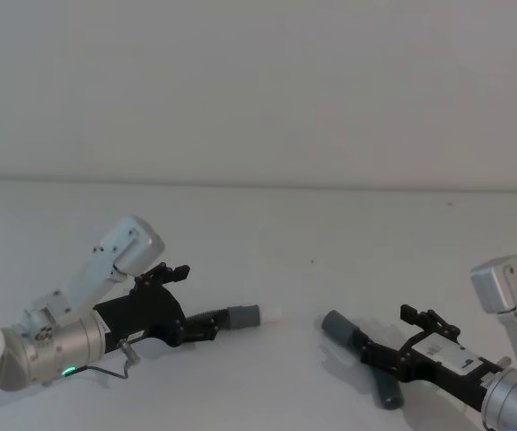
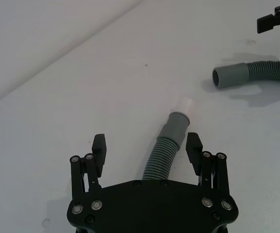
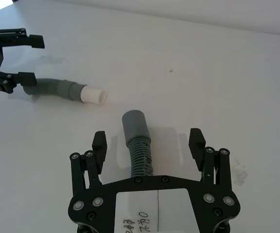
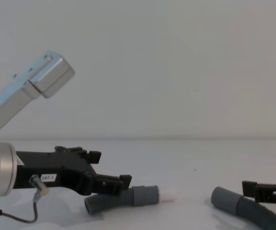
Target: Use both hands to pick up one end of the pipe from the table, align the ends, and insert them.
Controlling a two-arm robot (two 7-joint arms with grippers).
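The pipe lies on the white table (image 1: 267,233) in two pieces. The short curved piece (image 1: 215,318) has a grey cuff (image 2: 175,127) with a white tip (image 2: 186,104). My left gripper (image 1: 196,301) is open and straddles its corrugated part (image 2: 160,159) behind the cuff, fingers clear of it. The long piece (image 4: 246,207) ends in a plain grey cuff (image 3: 133,125). My right gripper (image 1: 386,334) is open too, with its fingers either side of the ribbed section (image 3: 141,158). The two ends face each other across a short gap.
The table's far edge (image 1: 258,185) meets a plain pale wall. The long piece's far end (image 1: 389,393) lies under my right arm. Bare tabletop stretches beyond the hoses and between the two cuffs (image 1: 299,316).
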